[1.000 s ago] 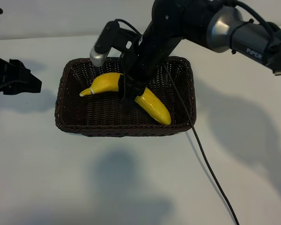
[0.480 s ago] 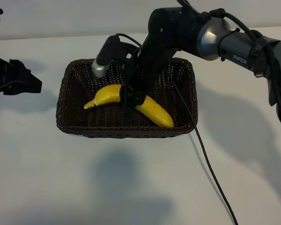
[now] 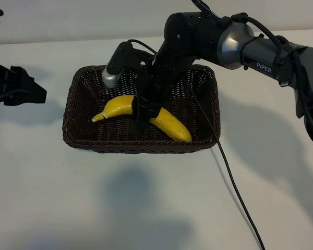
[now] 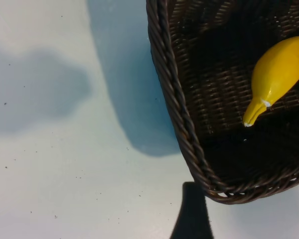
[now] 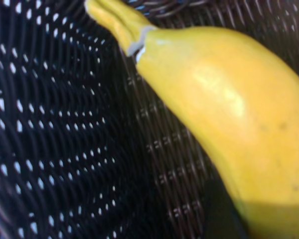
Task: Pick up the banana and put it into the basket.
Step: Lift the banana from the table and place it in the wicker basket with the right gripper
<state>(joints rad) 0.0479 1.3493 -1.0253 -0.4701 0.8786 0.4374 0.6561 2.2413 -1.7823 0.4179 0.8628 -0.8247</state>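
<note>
Banana [image 3: 120, 105]: lain inside the basket [image 3: 75, 112], stem toward the basket's left end, body slanted toward the front right corner | right claw [image 3: 144, 115]: lowered into the basket, closed partway around the banana's middle | left claw [image 3: 21, 89]: parked left of the basket, held wide apart, nothing gripped

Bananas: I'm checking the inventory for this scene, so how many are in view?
1. The banana lies inside the basket, near its front wall, with the right end effector closed around its middle. Nothing suggests another hidden underneath.
</note>
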